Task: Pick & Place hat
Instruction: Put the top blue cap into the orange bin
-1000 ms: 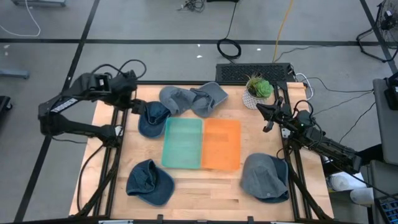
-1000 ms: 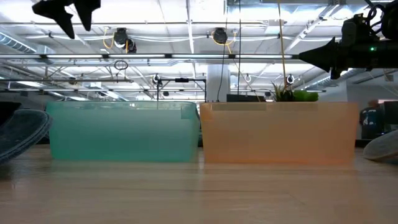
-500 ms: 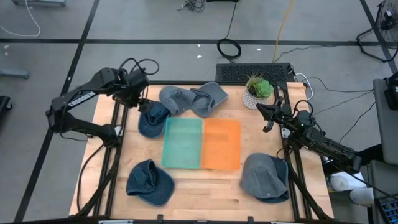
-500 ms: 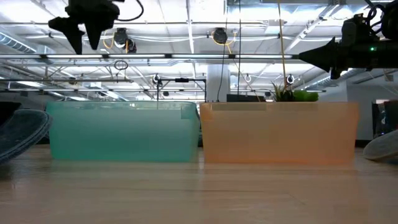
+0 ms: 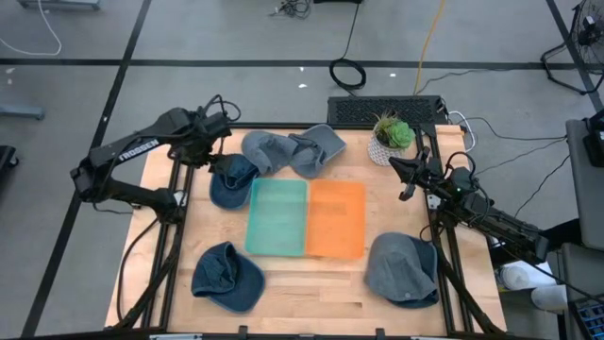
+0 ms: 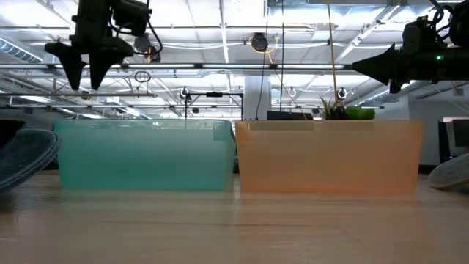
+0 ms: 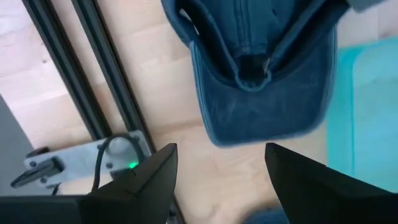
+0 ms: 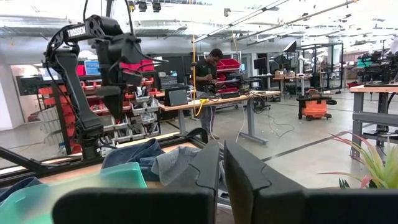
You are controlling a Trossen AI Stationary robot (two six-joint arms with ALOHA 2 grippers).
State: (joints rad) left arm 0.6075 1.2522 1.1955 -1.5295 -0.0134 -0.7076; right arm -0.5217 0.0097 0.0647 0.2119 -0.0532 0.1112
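Approach step: left tool (image 7: 217,177), fingers spread, hovered above blue hat (image 7: 261,81) near tabletop's (image 5: 311,283) far-left corner. Next: descend, pinch brim. Right tool (image 8: 222,180), pressed together, waited at right edge.

Surface: wooden table (image 5: 321,283).
Centre: teal bin (image 5: 277,217) touching orange bin (image 5: 336,219).
Far edge: two grey hats (image 5: 291,151), blue hat (image 5: 232,179), potted plant (image 5: 390,138).
Near edge: blue hat (image 5: 226,277), grey hat (image 5: 403,268).

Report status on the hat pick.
Left gripper open above blue hat, empty. Right gripper shut, parked near plant. Nothing blocking.
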